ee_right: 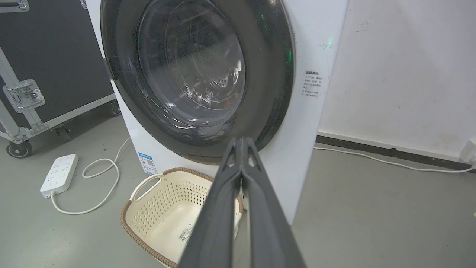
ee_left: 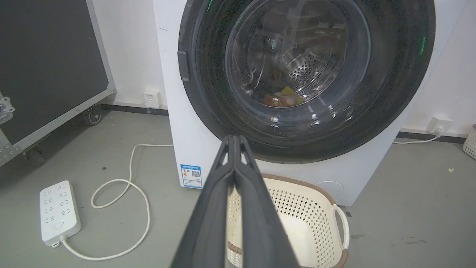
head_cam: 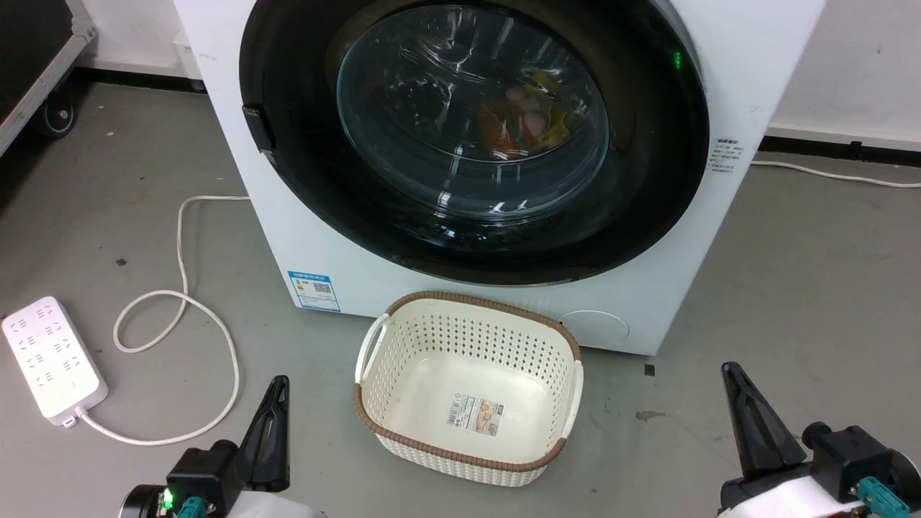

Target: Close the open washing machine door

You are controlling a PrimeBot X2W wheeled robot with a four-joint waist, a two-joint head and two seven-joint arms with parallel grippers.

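The washing machine (head_cam: 324, 244) stands on the grey floor (head_cam: 791, 288) against a white wall, and the washing machine door (head_cam: 471, 122) is over the front opening. From the right wrist view its black ring shows next to the white panel on the right side. I cannot tell whether it is latched. A small dark handle piece (head_cam: 257, 128) sits at the door's left edge, and a green light (head_cam: 677, 59) glows at its upper right. Through the glass bowl I can see the perforated drum and a few colourful items (head_cam: 525, 119) lying at the bottom.

Both arms are low and well back from the machine, touching nothing. The left end effector (head_cam: 279, 385) is closed, its two dark fingers pressed together and gripping nothing; in its own wrist view (ee_left: 234, 139) the tips meet in a point. The right end effector (head_cam: 732, 374) is closed the same way, empty, with its tips meeting (ee_right: 241, 140).

Between them, just in front of the machine, sits an empty cream basket (head_cam: 468, 296) with a brown rim. A blue label (head_cam: 314, 289) marks the machine's lower left corner. To the left, a white power strip (head_cam: 50, 356) lies on the floor with its cable (head_cam: 209, 316) looping towards the machine. A black wheeled case (head_cam: 36, 50) stands further back on the left.
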